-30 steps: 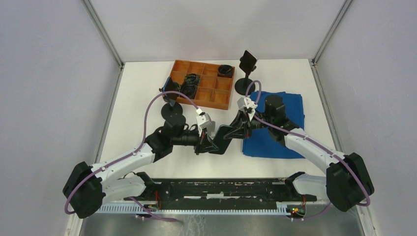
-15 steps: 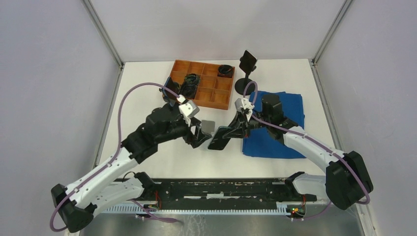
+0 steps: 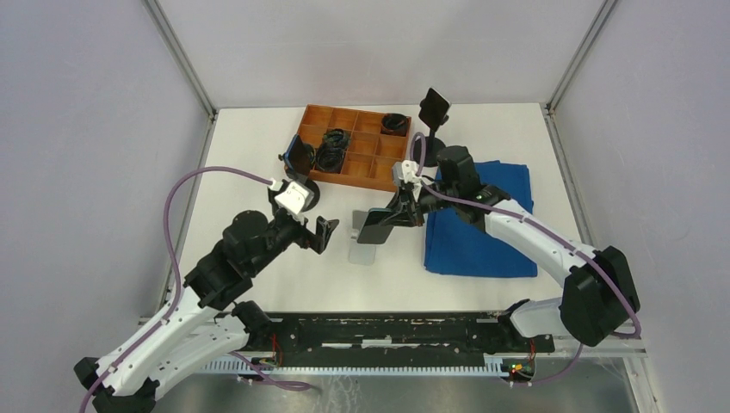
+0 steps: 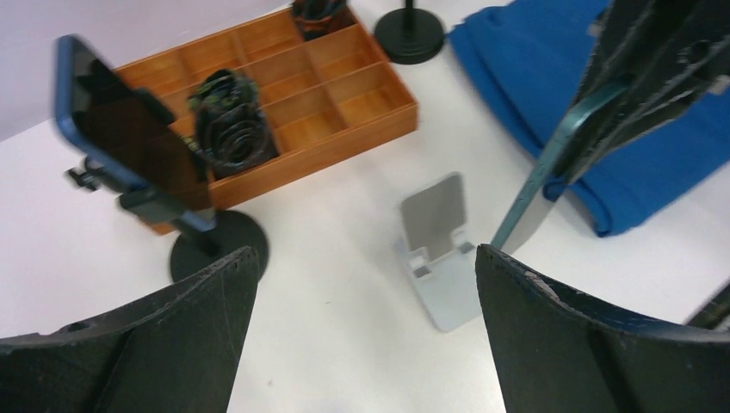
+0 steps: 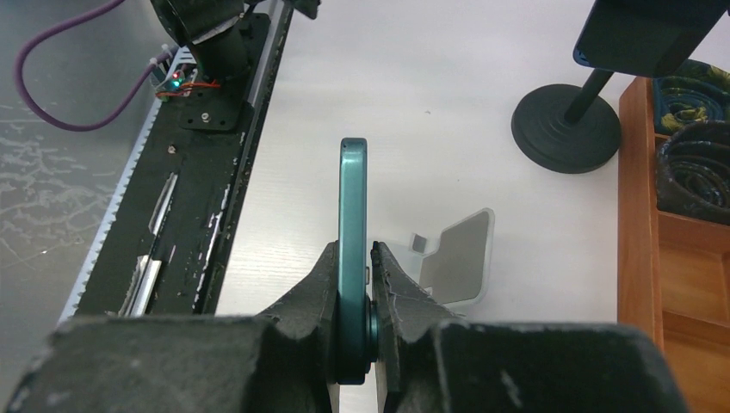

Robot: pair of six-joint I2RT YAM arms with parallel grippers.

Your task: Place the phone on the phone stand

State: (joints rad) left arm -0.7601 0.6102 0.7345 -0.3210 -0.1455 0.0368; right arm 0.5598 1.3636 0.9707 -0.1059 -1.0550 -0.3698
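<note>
the left gripper is pulling back, open and empty. the right gripper is clamping the phone edge-on just beside the phone stand; tilting and lowering onto its ledge looks next.

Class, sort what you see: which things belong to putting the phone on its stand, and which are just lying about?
Belongs to the job:
teal phone, held in the right gripper
grey phone stand on the table

Just lying about:
orange tray
blue cloth
blue phone on a black stand
second black stand at the back
</note>
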